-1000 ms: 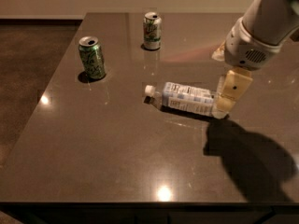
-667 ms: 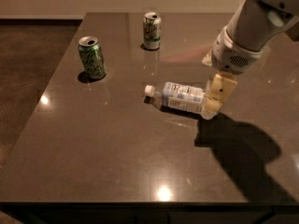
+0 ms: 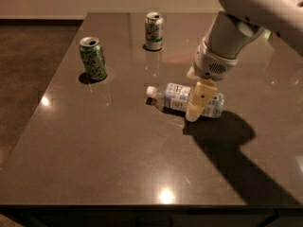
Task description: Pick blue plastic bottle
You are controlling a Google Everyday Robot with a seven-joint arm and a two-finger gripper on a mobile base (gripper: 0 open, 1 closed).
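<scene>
The blue plastic bottle (image 3: 176,95) lies on its side near the middle of the dark table (image 3: 104,155), white cap pointing left. It is clear with a pale blue-and-white label. My gripper (image 3: 196,103) comes down from the upper right over the bottle's right half. One cream finger (image 3: 198,100) stands in front of the bottle's body, its tip near the table. The other finger is hidden behind it.
A green drink can (image 3: 93,58) stands upright at the table's left. A second can (image 3: 153,30) stands at the back centre. My arm (image 3: 246,18) fills the upper right and casts a shadow on the table's right front.
My gripper has moved left along the bottle, from its right end to over its body. The bottle and cans have not moved.
</scene>
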